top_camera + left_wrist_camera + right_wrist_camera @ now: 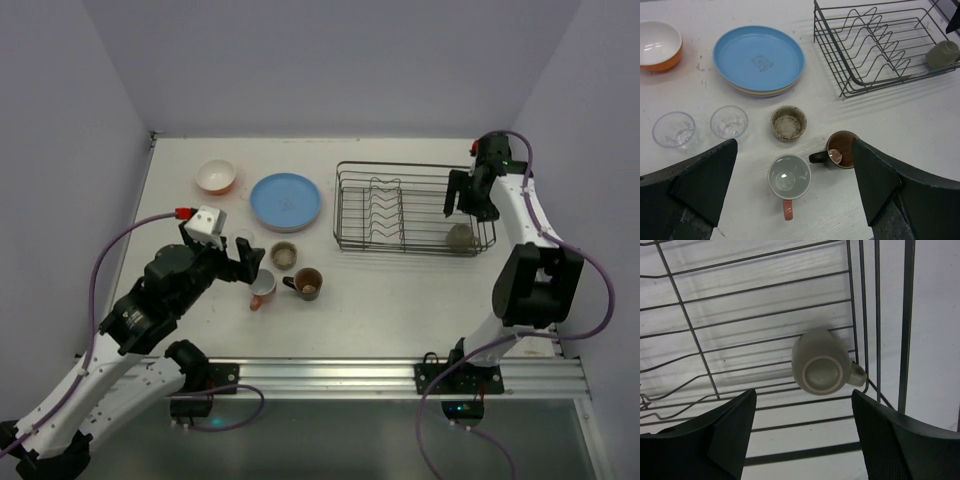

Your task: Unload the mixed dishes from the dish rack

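The dish rack (340, 205) stands at the back right, and only an olive mug (822, 364) is in it, base up in its near right corner. My right gripper (804, 395) hangs open just above that mug (459, 236), apart from it. My left gripper (794, 145) is open over the table, with the pink mug (788, 176) standing upright below it and free of the fingers. Around it on the table are the brown mug (840, 150), the small beige bowl (788, 122) and two clear glasses (675, 130) (729, 121).
A stack of plates with the blue one (759, 59) on top lies left of the rack. The orange bowl (659, 44) sits at the far left. Upright divider prongs (875, 37) fill the rack's middle. Walls close in the table on three sides.
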